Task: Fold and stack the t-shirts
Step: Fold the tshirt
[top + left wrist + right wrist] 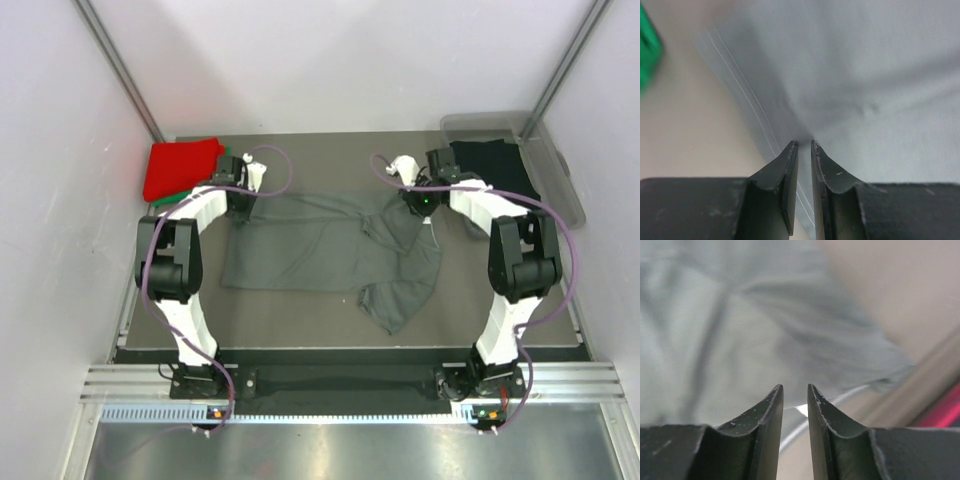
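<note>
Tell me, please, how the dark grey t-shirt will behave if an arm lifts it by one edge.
The dark grey t-shirt is probably floppy, since it lies wrinkled with its right side bunched. It would likely hang and drag rather than keep its shape. It seems light, being thin cloth lying flat.

The dark grey t-shirt point(320, 250) is plain throughout. The red t-shirt point(180, 168) is bright, the green t-shirt point(647, 50) vivid — the black t-shirt point(495, 165) plain, the tub point(562, 192) clear.
</note>
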